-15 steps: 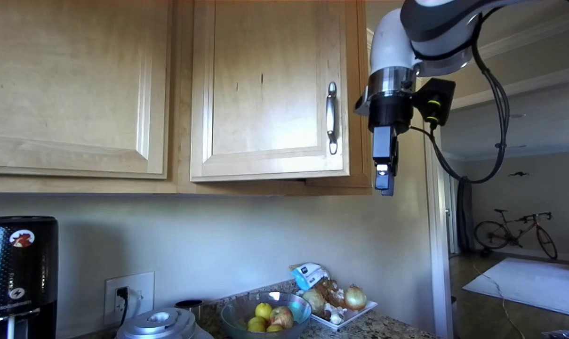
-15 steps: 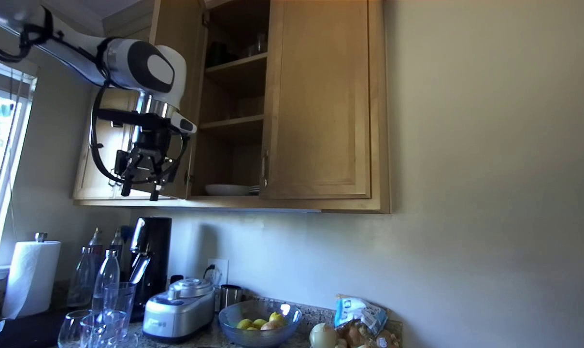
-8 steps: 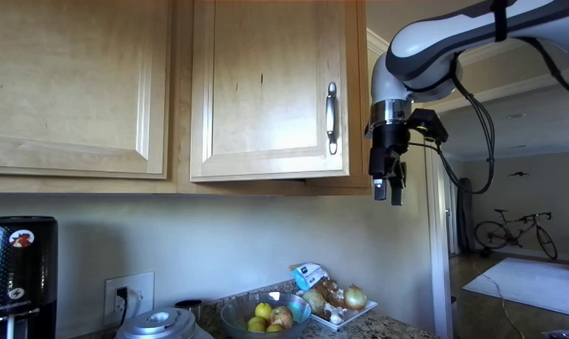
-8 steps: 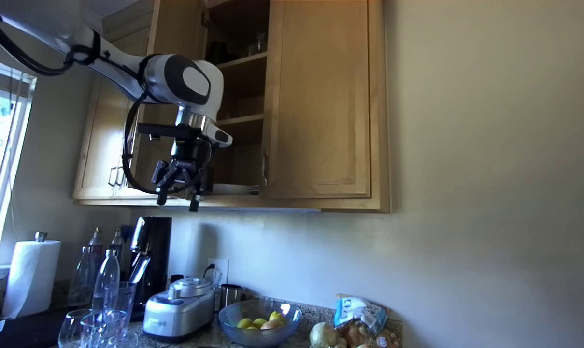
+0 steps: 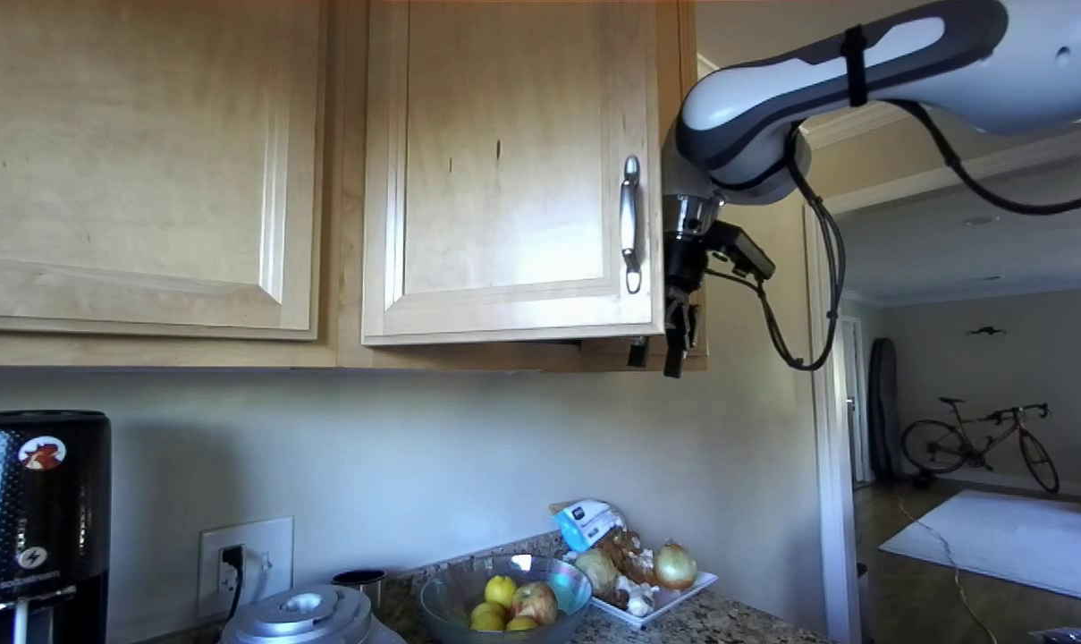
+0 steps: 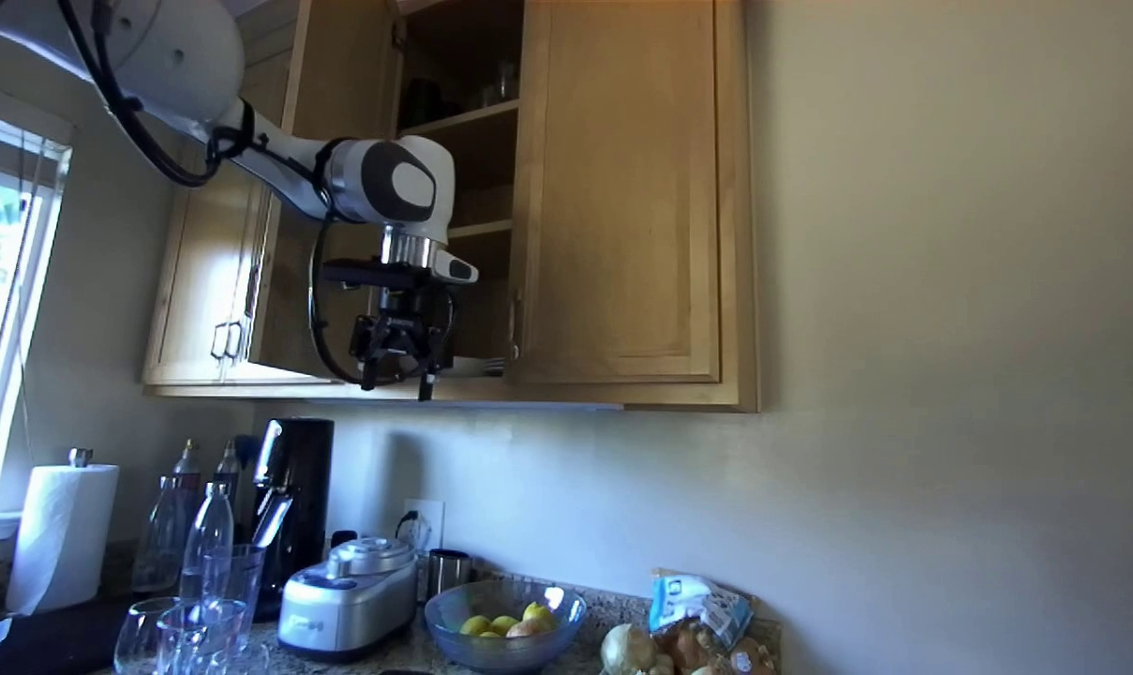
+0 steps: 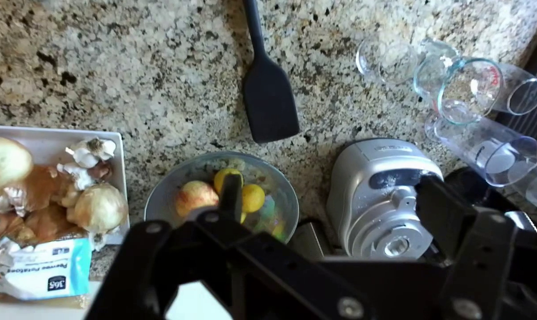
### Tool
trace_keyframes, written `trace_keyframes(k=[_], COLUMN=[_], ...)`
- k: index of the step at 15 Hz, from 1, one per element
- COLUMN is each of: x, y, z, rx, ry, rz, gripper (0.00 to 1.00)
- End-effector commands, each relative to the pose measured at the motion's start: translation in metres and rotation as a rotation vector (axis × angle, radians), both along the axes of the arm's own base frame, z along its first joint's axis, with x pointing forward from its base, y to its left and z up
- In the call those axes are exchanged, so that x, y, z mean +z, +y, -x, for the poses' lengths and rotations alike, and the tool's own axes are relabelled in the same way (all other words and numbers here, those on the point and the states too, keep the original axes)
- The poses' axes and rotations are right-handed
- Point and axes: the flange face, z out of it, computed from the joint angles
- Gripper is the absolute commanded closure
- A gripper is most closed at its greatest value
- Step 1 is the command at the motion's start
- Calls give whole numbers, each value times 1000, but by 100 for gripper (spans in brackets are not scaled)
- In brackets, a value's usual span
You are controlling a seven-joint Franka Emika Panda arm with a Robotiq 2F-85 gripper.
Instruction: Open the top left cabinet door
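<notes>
One edge of the top left cabinet door [image 5: 504,161], cut off above, hides part of your gripper [image 5: 655,358] in an exterior view. In an exterior view that door stands swung out from the cabinet [image 6: 737,281]; your arm [image 6: 407,183] crosses before it, gripper pointing down. From the wrist, your jaws stand wide apart, one finger [image 7: 230,195] covering part of the bowl [image 7: 161,195] of yellow and reddish fruit [image 7: 195,198]; the tray [image 7: 46,149] of onions [image 7: 100,208] and garlic [image 7: 90,151] runs out of frame.
</notes>
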Motion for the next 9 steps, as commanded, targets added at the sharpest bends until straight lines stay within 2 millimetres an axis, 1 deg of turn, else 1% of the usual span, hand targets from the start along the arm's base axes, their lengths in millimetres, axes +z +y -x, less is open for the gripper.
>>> trace_keyframes(k=[1,3,6,9], x=[14,17,23,31], y=[10,18,32,49], z=[-30,-37,-41,-39], rx=[17,36,83,120], ry=[-42,-47,-61,-73], rz=[-20,-23,-38,-67], gripper=[0,0,0,0])
